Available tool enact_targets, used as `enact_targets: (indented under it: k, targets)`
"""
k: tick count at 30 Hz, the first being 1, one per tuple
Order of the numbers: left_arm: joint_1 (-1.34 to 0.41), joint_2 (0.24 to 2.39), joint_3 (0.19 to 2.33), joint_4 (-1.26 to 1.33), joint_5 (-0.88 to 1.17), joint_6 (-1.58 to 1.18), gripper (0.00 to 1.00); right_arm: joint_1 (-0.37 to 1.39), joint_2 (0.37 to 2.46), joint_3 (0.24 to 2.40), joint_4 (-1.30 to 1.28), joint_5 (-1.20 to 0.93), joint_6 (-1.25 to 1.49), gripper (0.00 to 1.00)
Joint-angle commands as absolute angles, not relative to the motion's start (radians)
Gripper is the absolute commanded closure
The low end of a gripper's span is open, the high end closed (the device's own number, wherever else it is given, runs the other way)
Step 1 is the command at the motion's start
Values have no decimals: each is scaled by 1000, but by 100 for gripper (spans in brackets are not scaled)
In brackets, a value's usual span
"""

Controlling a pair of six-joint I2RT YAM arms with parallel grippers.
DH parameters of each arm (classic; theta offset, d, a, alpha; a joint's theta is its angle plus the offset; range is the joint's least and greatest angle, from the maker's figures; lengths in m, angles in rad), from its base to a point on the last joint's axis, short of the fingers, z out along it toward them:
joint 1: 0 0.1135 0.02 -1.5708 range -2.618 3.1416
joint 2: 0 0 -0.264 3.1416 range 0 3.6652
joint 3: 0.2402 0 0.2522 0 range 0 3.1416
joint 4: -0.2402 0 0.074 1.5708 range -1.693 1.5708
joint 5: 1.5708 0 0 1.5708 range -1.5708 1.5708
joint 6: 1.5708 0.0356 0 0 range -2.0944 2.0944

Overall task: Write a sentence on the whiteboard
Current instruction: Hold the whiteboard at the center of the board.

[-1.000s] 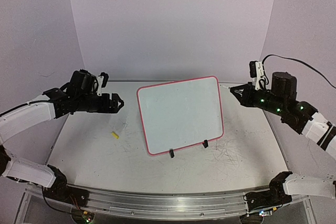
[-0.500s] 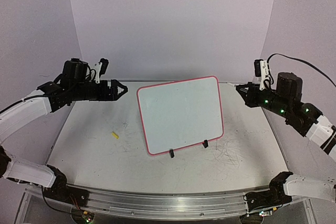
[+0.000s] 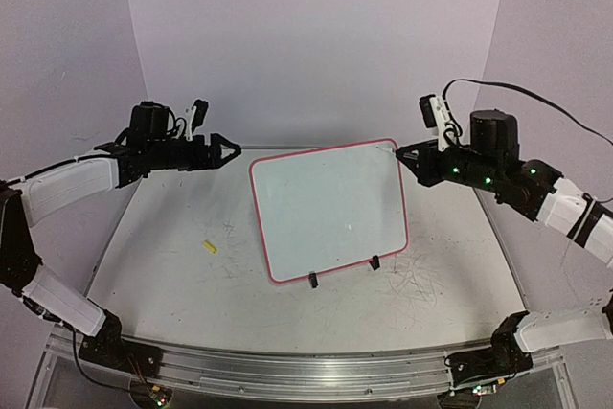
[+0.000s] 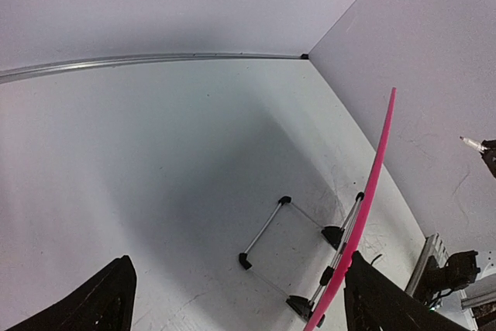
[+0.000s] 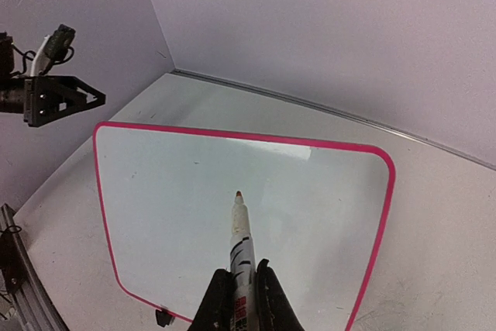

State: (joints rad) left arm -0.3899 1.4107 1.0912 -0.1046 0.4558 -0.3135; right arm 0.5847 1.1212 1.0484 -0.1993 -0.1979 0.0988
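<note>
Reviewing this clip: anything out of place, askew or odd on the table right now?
A small yellow piece lies loose on the table, left of the whiteboard; what it is I cannot tell. The whiteboard sits turned askew to the table edge. Nothing looks spilled or damaged.

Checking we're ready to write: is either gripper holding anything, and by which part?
The right gripper holds the marker by its barrel, tip pointing at the whiteboard. The left gripper is open and empty.
</note>
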Motion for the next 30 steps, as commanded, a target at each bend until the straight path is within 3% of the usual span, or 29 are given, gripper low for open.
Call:
enact_targets:
  k: [1, 8, 17, 30]
  targets:
    - [-382, 1438, 1077, 112, 603, -359, 6, 687, 1219, 1154, -169, -160, 67, 100]
    - [-369, 1404, 1003, 125, 603, -322, 6, 817, 1377, 1269, -158, -154, 69, 100]
    - [-367, 1436, 997, 130, 654, -329, 7, 886, 1429, 1233, -46, -102, 138, 100]
    - [-368, 1493, 1002, 163, 708, -442, 20, 907, 1440, 1228, -9, 27, 25, 100]
